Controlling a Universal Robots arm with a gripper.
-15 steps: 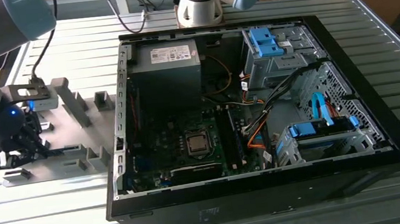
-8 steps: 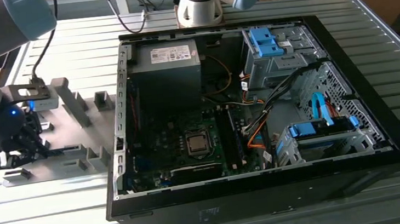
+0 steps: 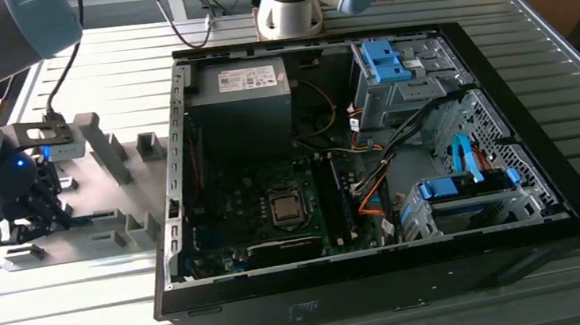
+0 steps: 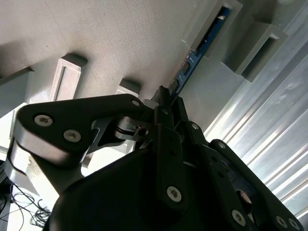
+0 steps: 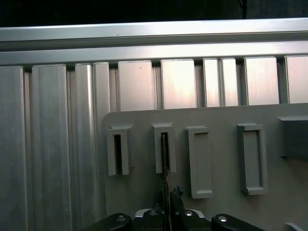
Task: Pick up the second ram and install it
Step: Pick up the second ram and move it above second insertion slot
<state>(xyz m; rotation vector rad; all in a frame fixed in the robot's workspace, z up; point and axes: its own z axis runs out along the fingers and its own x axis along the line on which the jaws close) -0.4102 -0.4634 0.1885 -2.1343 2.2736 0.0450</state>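
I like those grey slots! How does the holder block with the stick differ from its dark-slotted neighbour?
The stick's holder block has the RAM stick standing in its slot; the dark-slotted block looks empty. The gripper is shut on the stick at the first; nothing touches the dark-slotted block. Both are grey, alike in shape.

Print on the power supply label (image 3: 243, 78) is unreadable.
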